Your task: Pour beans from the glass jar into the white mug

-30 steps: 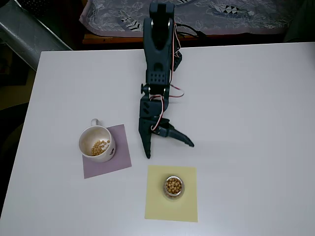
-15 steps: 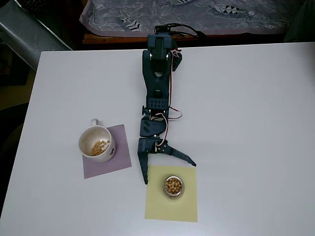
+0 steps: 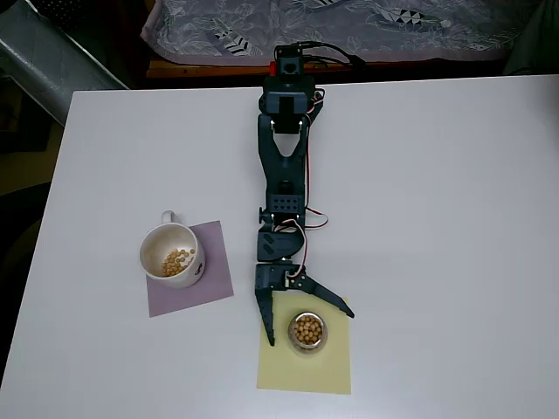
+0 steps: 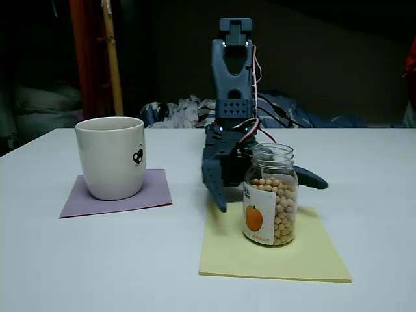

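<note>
The glass jar (image 3: 307, 331) (image 4: 270, 195) stands upright on a yellow mat (image 3: 306, 374), filled with tan beans (image 3: 307, 330) (image 4: 284, 207) and wearing an orange-fruit label. My dark gripper (image 3: 310, 327) (image 4: 273, 195) is open, low over the table. One finger is on each side of the jar, neither pressed on it. The white mug (image 3: 171, 253) (image 4: 112, 166) sits on a purple mat (image 3: 210, 292) to the left in both views, a few beans (image 3: 178, 260) on its bottom. Its handle points to the table's far side in the overhead view.
The white table (image 3: 437, 218) has wide bare room to the right of the arm and near its front edge. A patterned cloth (image 3: 349, 26) lies beyond the far edge behind the arm's base. A grey object (image 3: 52, 61) lies off the top-left corner.
The arm has stretched out toward the front of the table. The open gripper moved from between the two mats down to the jar, and its fingers now flank it.
</note>
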Motion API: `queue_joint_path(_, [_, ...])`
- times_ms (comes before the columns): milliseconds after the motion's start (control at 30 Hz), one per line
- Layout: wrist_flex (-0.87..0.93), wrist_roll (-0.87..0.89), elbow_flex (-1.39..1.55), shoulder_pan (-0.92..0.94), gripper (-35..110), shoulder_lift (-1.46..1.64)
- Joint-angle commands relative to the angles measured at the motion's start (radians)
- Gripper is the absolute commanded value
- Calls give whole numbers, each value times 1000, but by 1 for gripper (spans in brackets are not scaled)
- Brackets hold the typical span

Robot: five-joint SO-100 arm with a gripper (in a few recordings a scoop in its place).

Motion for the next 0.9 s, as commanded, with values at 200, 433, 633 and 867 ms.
queue_joint_path(200, [-15,-11,-92,0,47,-41])
queue_joint_path(433, [-17,21,-52,-14,28,-6])
queue_joint_path(633, [-37,64,14,-23,17,60])
queue_joint_path(867, [-87,144,155,-25,14,207])
